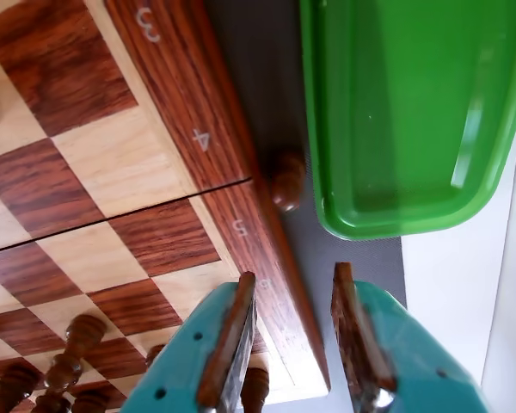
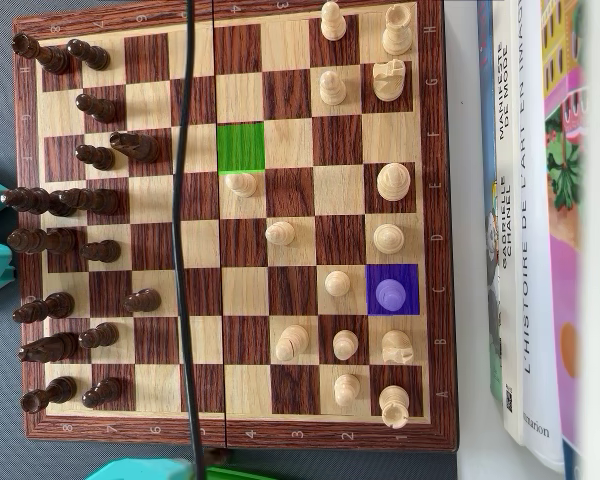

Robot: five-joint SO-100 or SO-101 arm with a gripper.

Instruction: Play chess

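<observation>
The desk shows pale at the right of the wrist view, with a dark mat under my claw. On it the chessboard fills most of the overhead view; its numbered rim runs along the bottom edge there, and in the wrist view that same rim crosses diagonally with 3, 4, 5 on it. A stack of books lies just beside the board's lettered side, seen only from overhead. A green tray sits off the board near the numbered rim; overhead gives only a sliver of it at the bottom edge.

My claw hangs released, jaws apart with nothing between them, over the strip of mat between rim and tray. That strip is narrow.

A black cable runs top to bottom across the overhead view. One square is tinted green and bare; another is tinted purple with a light bishop on it.

Dark pieces crowd the left files overhead, light pieces the right, with open squares mid-board. Only the wrist view shows one dark pawn off the board, standing between the rim and the tray.
</observation>
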